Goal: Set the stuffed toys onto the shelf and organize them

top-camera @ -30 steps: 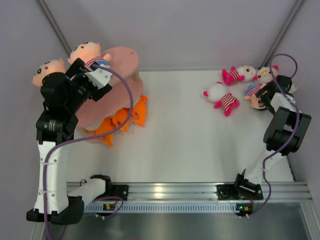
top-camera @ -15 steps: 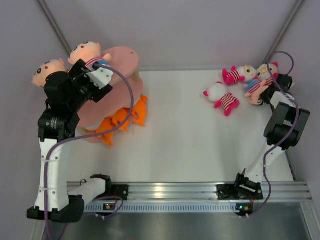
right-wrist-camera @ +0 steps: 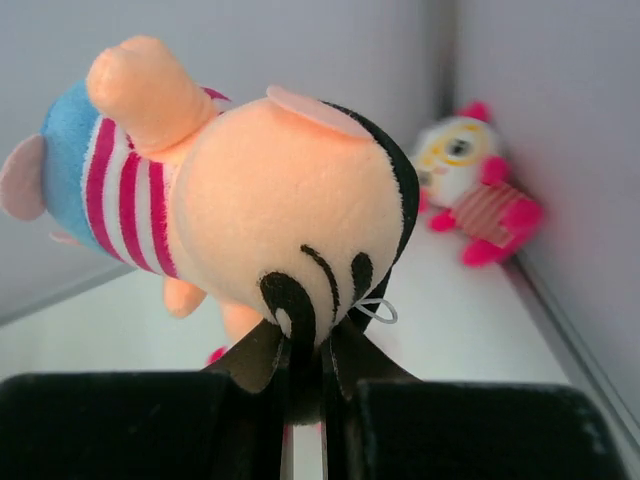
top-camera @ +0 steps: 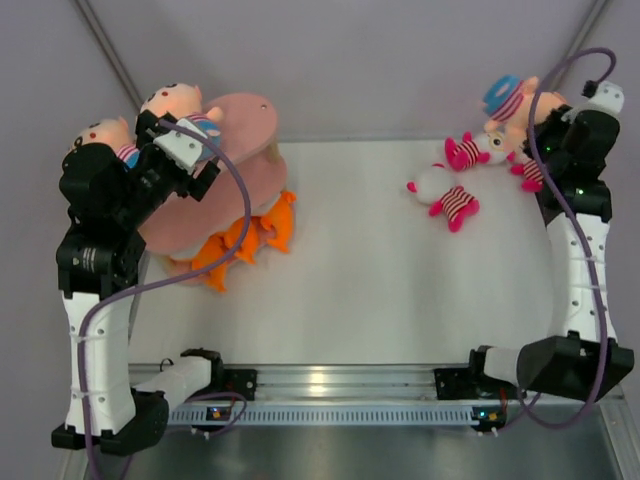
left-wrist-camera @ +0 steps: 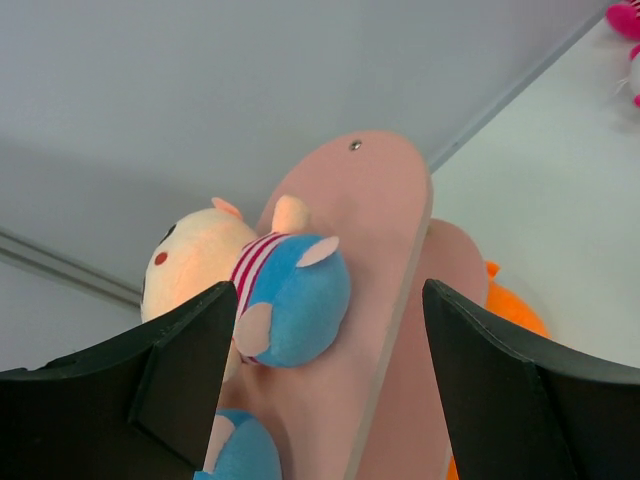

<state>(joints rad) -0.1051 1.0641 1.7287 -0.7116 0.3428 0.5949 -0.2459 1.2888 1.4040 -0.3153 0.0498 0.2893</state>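
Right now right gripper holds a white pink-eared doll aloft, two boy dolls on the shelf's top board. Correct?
No: the right gripper is shut on a striped-shirt boy doll, not a white one; the right wrist view shows it. Two boy dolls do lie on the top board of the shelf.

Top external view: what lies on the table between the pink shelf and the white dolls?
Bare table, per the top external view, except orange plush animals at the foot of the shelf; white dolls lie far right.

Pink shelf (top-camera: pixel 245 115); red-white striped, blue-panted doll (right-wrist-camera: pixel 250 200)
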